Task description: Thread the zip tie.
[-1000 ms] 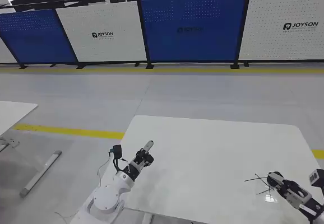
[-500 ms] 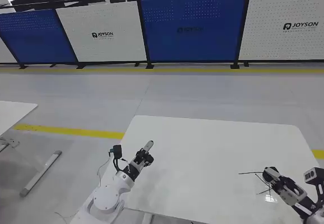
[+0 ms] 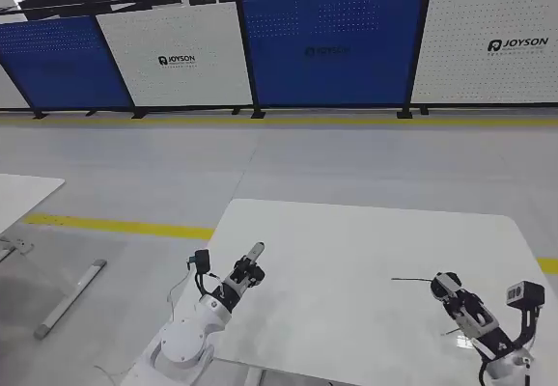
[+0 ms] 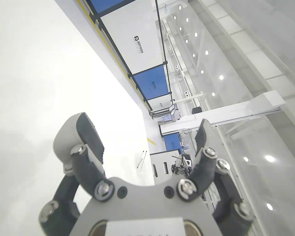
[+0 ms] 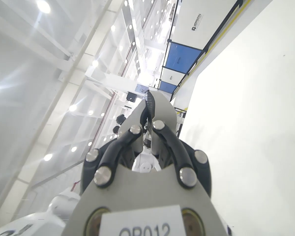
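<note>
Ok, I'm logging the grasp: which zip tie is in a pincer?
The zip tie sticking out sideways from the right pincer, which is shut on it. The other ties lie loose on the table, untouched.

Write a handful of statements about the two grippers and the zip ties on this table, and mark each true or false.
1. The right gripper is shut on a zip tie. True.
2. The left gripper has its jaws shut. False: they stand wide apart with nothing between them.
3. Both grippers grip the same zip tie. False: the right gripper alone holds it, and the left gripper is far off at the table's opposite side.
4. Spare zip ties lie on the table. True.
</note>
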Available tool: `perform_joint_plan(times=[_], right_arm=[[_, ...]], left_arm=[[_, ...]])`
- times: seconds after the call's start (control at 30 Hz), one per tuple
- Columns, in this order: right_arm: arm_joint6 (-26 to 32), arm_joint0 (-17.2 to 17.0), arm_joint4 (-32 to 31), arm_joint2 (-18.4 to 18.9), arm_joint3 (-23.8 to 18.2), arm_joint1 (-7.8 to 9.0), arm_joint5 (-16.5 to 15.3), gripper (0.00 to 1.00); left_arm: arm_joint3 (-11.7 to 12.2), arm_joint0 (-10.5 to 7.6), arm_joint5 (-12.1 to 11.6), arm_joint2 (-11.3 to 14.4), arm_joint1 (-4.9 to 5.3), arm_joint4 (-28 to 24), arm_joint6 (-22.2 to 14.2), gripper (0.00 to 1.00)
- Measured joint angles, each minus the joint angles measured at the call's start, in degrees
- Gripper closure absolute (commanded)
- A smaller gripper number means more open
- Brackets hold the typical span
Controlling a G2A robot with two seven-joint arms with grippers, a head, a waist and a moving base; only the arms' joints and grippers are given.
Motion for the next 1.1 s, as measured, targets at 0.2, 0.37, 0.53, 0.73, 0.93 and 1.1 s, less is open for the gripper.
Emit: perform_joint_plan(times=[0.2, 0.37, 0.53, 0.73, 0.93, 1.1], right_arm=[[-0.1, 0.2, -0.2, -0.6, 0.2, -0.05, 0.3, 1.0], [-0.1, 0.2, -0.2, -0.6, 0.2, -0.05, 0.2, 1.0], [-1.5, 0.1, -2.4, -0.3, 0.4, -0.12, 0.0, 1.0], [-1.7, -0.4, -4.6, 0.0, 1.0, -0.13, 0.9, 1.0], [-1.7, -0.4, -4.6, 0.0, 1.0, -0.13, 0.9, 1.0], [-1.7, -0.4, -4.6, 0.0, 1.0, -0.13, 0.9, 1.0]], left_arm=[[0.0, 0.0, 0.0, 0.0, 0.0, 0.0, 0.0, 0.0], [0.0, 0.0, 0.0, 0.0, 0.0, 0.0, 0.0, 0.0], [0.0, 0.0, 0.0, 0.0, 0.0, 0.0, 0.0, 0.0], [0.0, 0.0, 0.0, 0.0, 0.0, 0.0, 0.0, 0.0], [-0.3, -0.12, -0.5, 0.3, 0.0, 0.8, 0.0, 0.0], [-1.9, -0.25, -3.6, 2.6, 0.1, 2.8, -5.3, 0.0]])
